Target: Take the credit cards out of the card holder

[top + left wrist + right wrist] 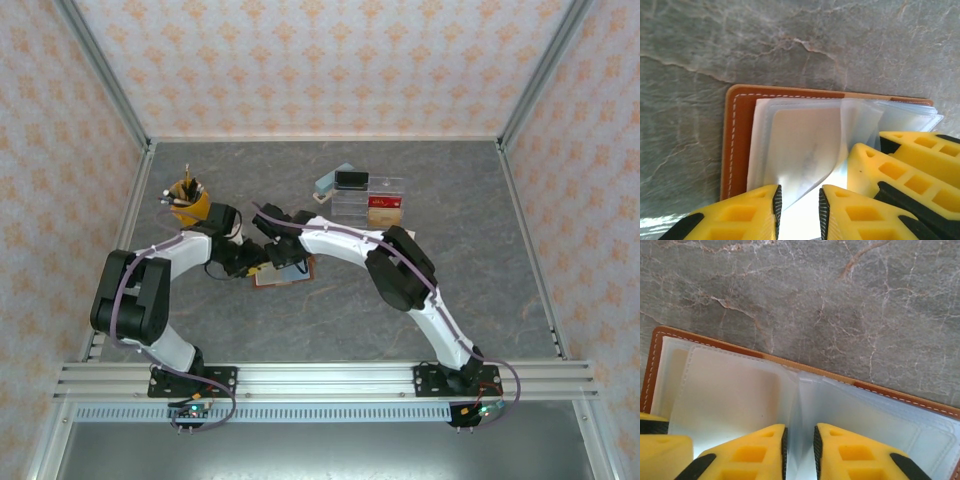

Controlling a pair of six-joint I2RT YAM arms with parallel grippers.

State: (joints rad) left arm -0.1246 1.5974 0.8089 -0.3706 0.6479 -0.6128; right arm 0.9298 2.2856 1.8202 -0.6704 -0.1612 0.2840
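Note:
The card holder [290, 272] lies open on the table, its brown stitched leather edge [735, 145] framing frosted plastic sleeves [880, 415]. The outline of a pale credit card [800, 145] shows through one sleeve, and again through the left sleeve as a credit card [725, 395]. My left gripper [800, 212] is over the holder's left half. Its jaws are narrowed but apart, and a lifted sleeve leaf crosses the gap. My right gripper [800, 452] is over the spine, with its jaws close on either side of the upright bundle of sleeves. Its yellow fingers [900, 175] are beside the left ones.
Behind the holder stands a clear acrylic organiser [372, 200] with a black box [351, 179] and a light blue block [328, 183]. A yellow cup of pens [188, 200] is at the left, close to the left arm. Patterned walls enclose the marbled table [480, 290].

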